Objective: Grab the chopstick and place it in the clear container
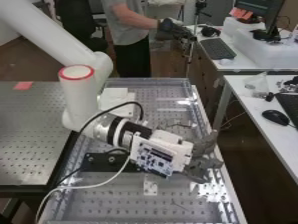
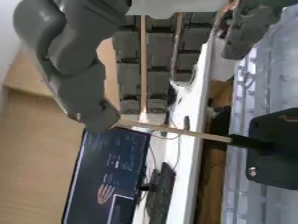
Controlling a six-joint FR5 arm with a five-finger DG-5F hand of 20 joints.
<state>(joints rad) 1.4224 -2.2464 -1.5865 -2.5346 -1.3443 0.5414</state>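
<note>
Chopstick [image 2: 174,132]: slim, pale, between a fingertip and the black bracket [image 2: 281,152] | Hand [image 1: 201,162]: high view, 5 o'clock, fingers loosely spread apart | Handling, I'd judge: light, stiff, prone to roll or snap | Hold: gentle mid-shaft pinch

No text, label, brand, number or sign can be read.

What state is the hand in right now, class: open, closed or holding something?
Hand: open, fingers loosely spread, not curled round the chopstick; whether a fingertip touches it, I can't tell.
</note>
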